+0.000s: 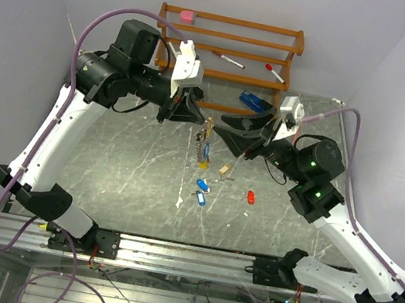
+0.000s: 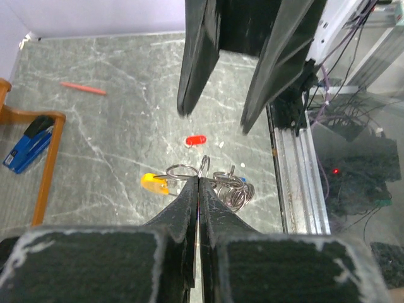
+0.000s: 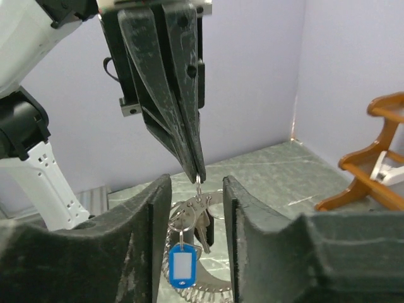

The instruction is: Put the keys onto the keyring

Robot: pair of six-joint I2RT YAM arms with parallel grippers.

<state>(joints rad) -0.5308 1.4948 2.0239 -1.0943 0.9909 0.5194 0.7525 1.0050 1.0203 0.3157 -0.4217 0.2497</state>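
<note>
My left gripper (image 1: 198, 113) is shut on the top of the thin silver keyring (image 3: 198, 184) and holds it above the table. Several keys hang from it, among them a blue-tagged key (image 3: 182, 266) and a yellow-tagged key (image 2: 154, 182). The bunch shows in the top view (image 1: 204, 141). My right gripper (image 3: 196, 211) is open, with its fingers just to the right of the hanging bunch and not touching it. On the table lie a tan-tagged key (image 1: 224, 169), a red-tagged key (image 1: 251, 198) and two blue-tagged keys (image 1: 201, 191).
A wooden rack (image 1: 229, 42) stands at the back with a pink block (image 1: 186, 16) and two markers (image 1: 229, 60). A blue stapler (image 1: 254, 101) lies behind its front bar. A red marker (image 2: 83, 88) lies on the table. Purple walls close in on both sides.
</note>
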